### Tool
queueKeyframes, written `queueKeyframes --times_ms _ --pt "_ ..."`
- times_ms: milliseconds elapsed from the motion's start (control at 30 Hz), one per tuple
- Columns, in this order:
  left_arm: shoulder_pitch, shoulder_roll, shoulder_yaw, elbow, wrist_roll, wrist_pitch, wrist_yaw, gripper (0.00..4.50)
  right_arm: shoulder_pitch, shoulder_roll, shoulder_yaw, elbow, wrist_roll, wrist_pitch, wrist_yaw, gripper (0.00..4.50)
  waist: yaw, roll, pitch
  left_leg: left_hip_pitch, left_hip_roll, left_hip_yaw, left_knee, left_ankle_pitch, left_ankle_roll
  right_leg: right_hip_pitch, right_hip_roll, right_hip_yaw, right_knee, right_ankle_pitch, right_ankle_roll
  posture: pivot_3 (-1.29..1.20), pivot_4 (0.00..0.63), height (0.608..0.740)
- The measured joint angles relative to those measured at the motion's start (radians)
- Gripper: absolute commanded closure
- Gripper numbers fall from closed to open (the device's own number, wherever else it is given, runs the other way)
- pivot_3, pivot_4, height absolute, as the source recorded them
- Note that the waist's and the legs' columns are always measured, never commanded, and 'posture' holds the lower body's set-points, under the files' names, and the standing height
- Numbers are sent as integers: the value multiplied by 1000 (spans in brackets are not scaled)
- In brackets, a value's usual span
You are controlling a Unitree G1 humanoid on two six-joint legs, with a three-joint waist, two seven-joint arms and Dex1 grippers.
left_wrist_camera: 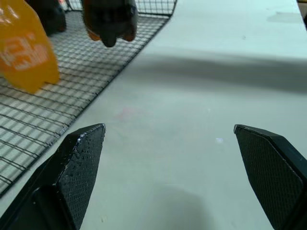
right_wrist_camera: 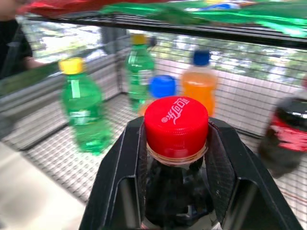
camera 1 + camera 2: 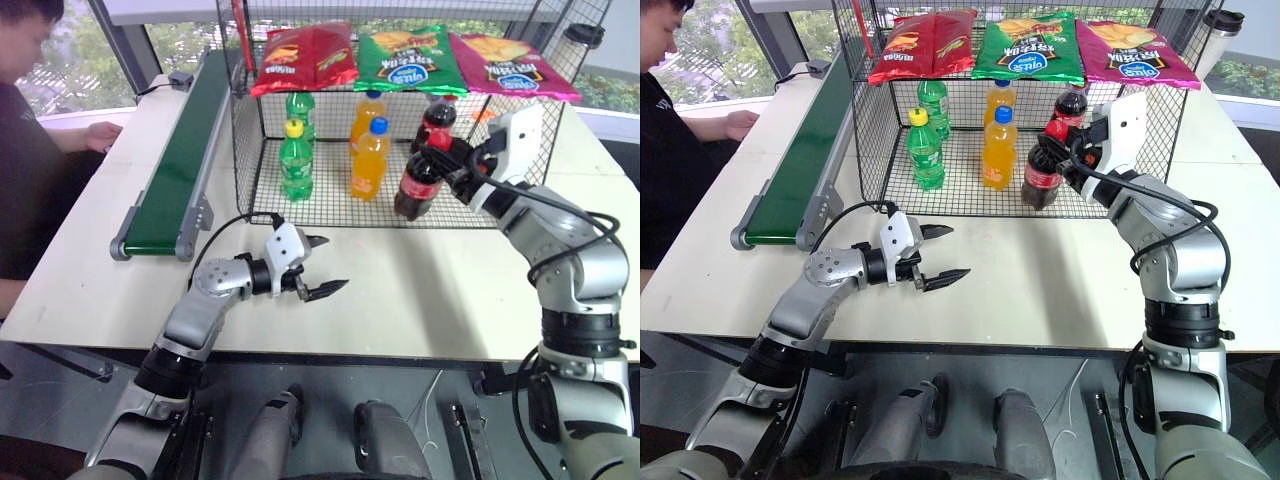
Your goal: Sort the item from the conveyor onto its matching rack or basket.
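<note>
Cola bottle (image 3: 418, 180) in right gripper (image 3: 447, 160)

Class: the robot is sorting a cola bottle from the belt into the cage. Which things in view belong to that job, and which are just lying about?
Part of the job:
cola bottle, shut in the right gripper
conveyor
wire cage

Just there:
green soda bottles
orange soda bottles
second cola bottle
crisp bags
</note>
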Motion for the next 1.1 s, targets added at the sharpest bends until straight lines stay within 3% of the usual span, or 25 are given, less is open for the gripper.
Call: queueKeyframes --times_ms 267,600,833,1100 --pt "-1 -65 14 -30 -14 25 99 22 -122 27 4 354 -163 -225 -59 3415 -2 0 0 1 0 1 0 0 0 0 3 1 2 0 1 0 150 738" --pt "8 -71 9 -30 -9 24 134 22 -201 30 0 599 -224 -381 -38 3415 -2 1 0 2 0 1 0 1 0 0 4 1 4 1 1 0 150 738" --pt "11 -69 8 -30 -2 13 140 0 -209 30 -8 638 -233 -410 -32 58 -2 1 0 2 0 1 0 1 -1 0 4 1 4 1 1 0 150 738" --pt "11 -68 8 -30 5 8 144 0 -188 24 -8 569 -233 -389 -29 58 -2 1 0 2 0 1 0 1 -1 0 4 2 5 0 1 0 150 738"
